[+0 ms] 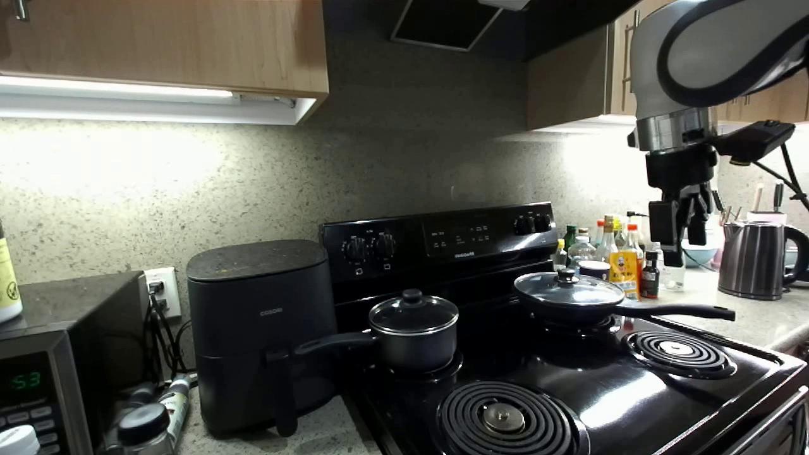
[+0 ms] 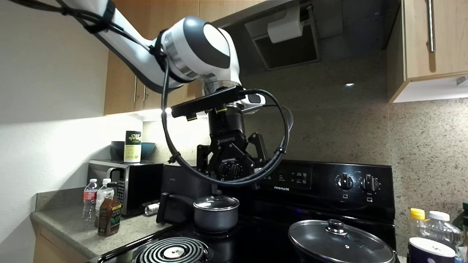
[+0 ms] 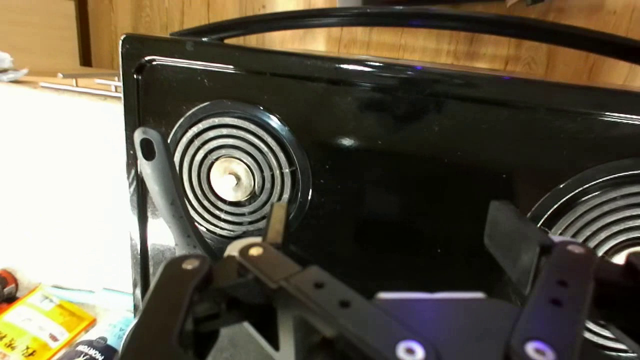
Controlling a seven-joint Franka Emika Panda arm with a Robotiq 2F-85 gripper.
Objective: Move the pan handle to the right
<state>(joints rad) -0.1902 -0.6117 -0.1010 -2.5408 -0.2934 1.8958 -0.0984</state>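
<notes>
Going by the wrist view, the frying-pan handle (image 3: 166,194) slants steeply down the frame's left side, left of the tool (image 3: 389,225), jaws spread way apart.

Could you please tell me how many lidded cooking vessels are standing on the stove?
2: the wide pan near the bottles, and the smaller, deeper pot beside the air fryer. I see no others.

Glossy black stovetop (image 1: 556,373), coil burners (image 1: 504,417) in front, lidded pan (image 1: 569,294) and pot (image 1: 414,338) behind
</notes>
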